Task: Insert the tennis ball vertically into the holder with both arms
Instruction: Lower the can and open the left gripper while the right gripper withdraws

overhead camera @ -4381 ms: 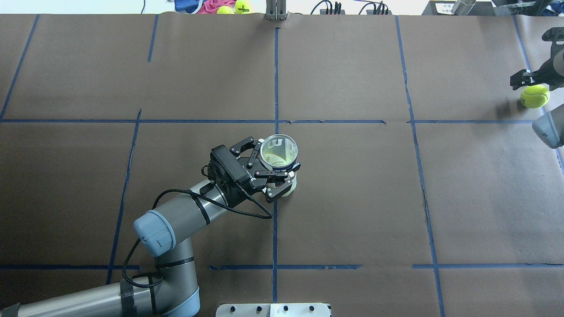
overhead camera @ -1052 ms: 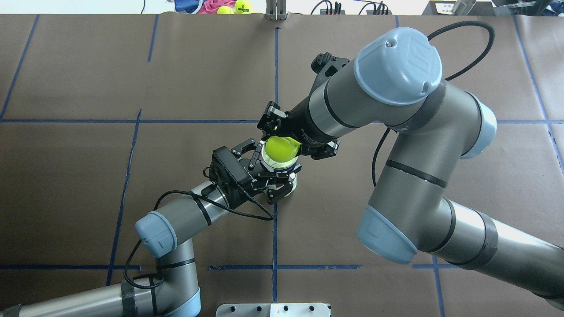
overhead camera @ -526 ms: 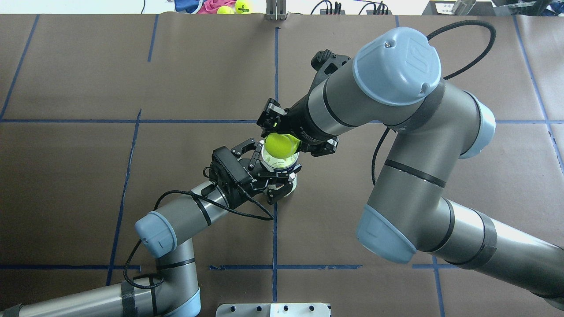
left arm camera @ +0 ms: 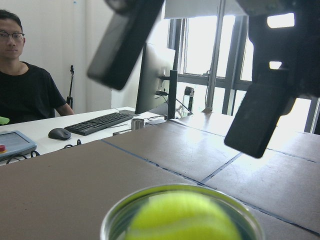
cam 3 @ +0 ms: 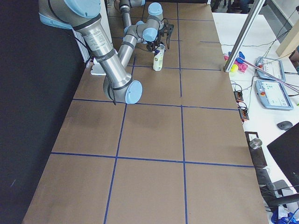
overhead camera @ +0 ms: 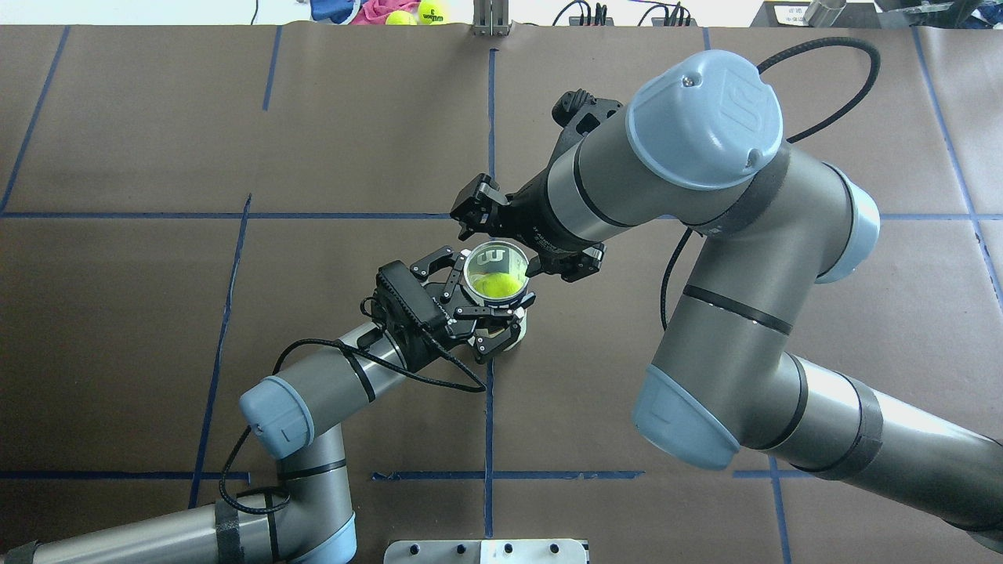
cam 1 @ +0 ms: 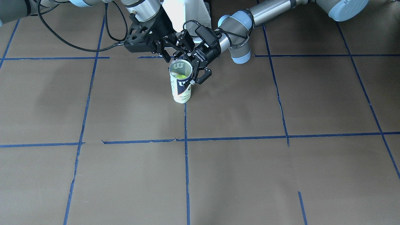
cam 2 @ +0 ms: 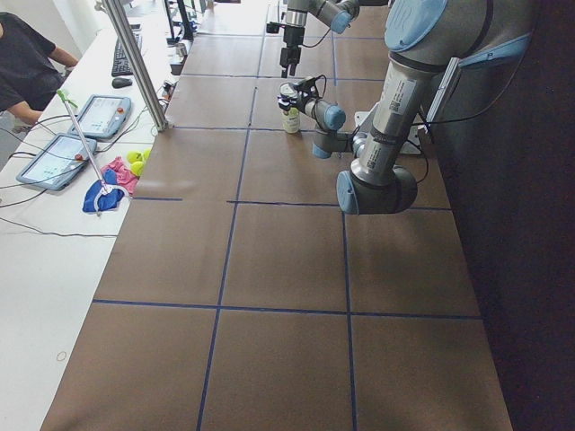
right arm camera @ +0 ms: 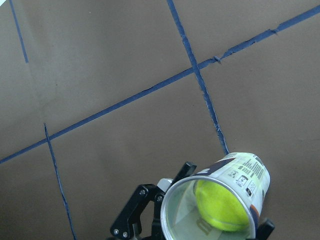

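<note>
Tennis ball [overhead camera: 495, 283] has dropped from the right gripper [overhead camera: 523, 241] into the holder [cam 1: 180, 90], below its rim. That gripper hangs spread wide and empty just above, and the left gripper [overhead camera: 495, 276] clamps the holder's wall.

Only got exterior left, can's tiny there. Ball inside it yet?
Observer: Yes, the right wrist view shows the ball down inside the can, below the rim.
Operator: Right gripper open?
Observer: Open. The left wrist view shows the right gripper spread wide above the rim, nothing in it.
Operator: Left holding the can?
Observer: Overhead shows the left gripper shut around the can.
</note>
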